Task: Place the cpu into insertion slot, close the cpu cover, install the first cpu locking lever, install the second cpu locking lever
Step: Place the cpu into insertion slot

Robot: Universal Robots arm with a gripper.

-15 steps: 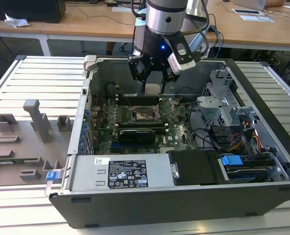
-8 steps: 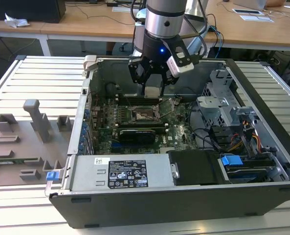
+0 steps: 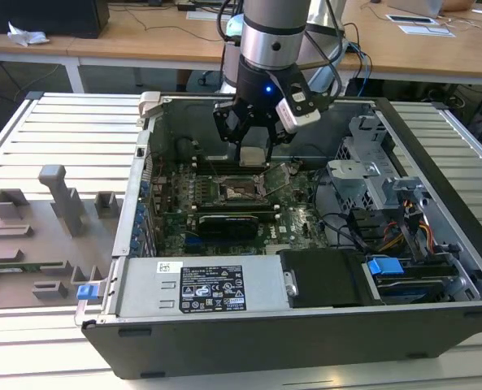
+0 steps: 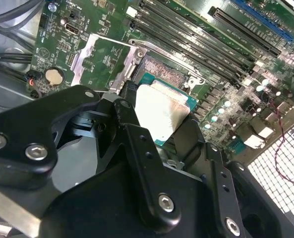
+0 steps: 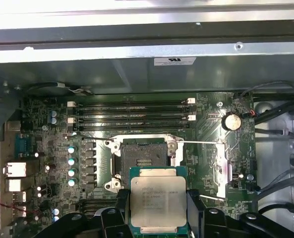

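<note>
First wrist view recorded my jaws clamped on the cpu, held above the insertion slot; exterior view put it at the slot's twelve o'clock. The cpu cover stood open.

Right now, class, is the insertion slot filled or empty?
Empty: in the first wrist view the insertion slot shows a bare dark centre; the jaws hold the cpu.

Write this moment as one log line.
pincer: shut on chip | chip: not yet in socket | cover: open
</note>
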